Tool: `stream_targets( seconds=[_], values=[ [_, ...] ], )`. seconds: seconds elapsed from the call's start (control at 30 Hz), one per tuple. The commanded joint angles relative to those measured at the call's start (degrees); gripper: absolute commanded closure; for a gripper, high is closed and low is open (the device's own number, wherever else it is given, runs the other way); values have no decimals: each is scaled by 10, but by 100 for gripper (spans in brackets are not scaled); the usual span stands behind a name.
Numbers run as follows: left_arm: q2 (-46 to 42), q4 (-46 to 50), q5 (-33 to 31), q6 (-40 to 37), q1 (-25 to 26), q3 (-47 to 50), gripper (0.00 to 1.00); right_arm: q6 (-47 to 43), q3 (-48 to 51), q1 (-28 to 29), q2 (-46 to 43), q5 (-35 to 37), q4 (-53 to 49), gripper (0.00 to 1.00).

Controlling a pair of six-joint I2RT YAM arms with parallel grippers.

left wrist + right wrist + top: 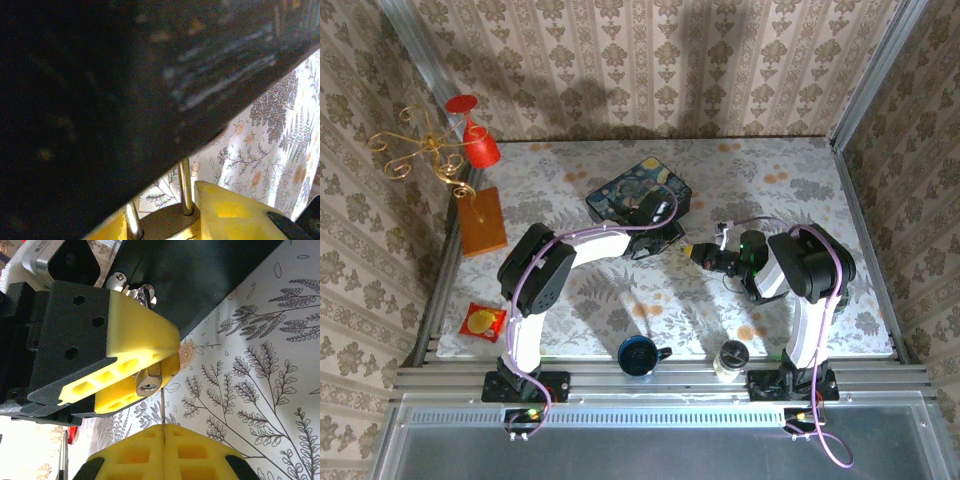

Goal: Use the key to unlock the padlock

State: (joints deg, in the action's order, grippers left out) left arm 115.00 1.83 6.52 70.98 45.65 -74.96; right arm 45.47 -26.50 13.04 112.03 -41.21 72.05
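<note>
From my right wrist, my left gripper (160, 362) clamps the padlock (149, 383), with the key (163, 407) pinched at its 6 o'clock in my right gripper (164, 432); my left wrist reveals the shackle (185, 182).

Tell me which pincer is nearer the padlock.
Left. The left pincer is clamped on the padlock; the right pincer sits just off its keyhole end, shut on the key that points at it.

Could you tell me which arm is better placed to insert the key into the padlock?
Right. The right gripper is shut on the key, its thin blade pointing at the keyhole end of the padlock. The left gripper is clamped on the padlock, so it should only steady it.
</note>
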Motion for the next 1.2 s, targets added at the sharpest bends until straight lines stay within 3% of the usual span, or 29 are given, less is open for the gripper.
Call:
stream_targets(
  seconds=[0.0,1.17],
  values=[
    [-20,-31,5,4,-5,0,74,2,2,-4,-3,-12,22,100],
    [-15,-42,8,6,-7,-1,74,11,8,-8,-14,-18,23,100]
  ],
)
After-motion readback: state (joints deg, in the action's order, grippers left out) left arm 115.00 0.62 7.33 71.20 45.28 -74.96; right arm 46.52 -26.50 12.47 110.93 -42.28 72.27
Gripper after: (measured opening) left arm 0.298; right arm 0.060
